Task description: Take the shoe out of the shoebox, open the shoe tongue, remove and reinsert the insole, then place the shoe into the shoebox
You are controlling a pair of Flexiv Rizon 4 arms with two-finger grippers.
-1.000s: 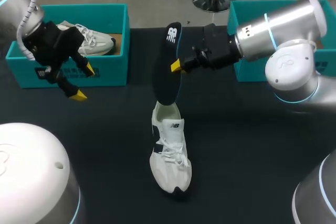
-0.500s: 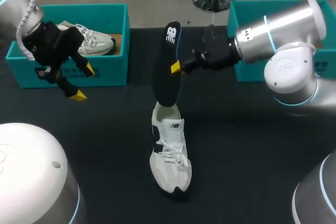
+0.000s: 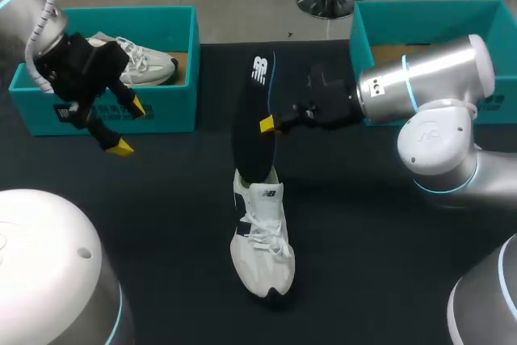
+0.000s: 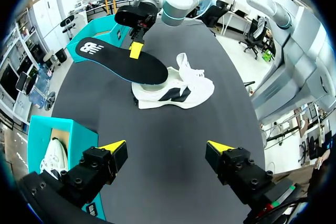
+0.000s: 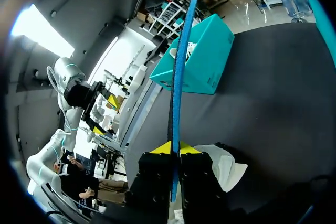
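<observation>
Black table bears white shoe, teal left shoebox, right shoebox.

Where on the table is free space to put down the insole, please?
Bare table lies between the shoe and the right arm, and another patch between the left shoebox and the shoe. The middle is crowded: the right gripper holds the insole upright at the shoe's heel.

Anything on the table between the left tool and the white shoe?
No, only bare table between left tool and shoe, clearest in the left wrist view.
</observation>
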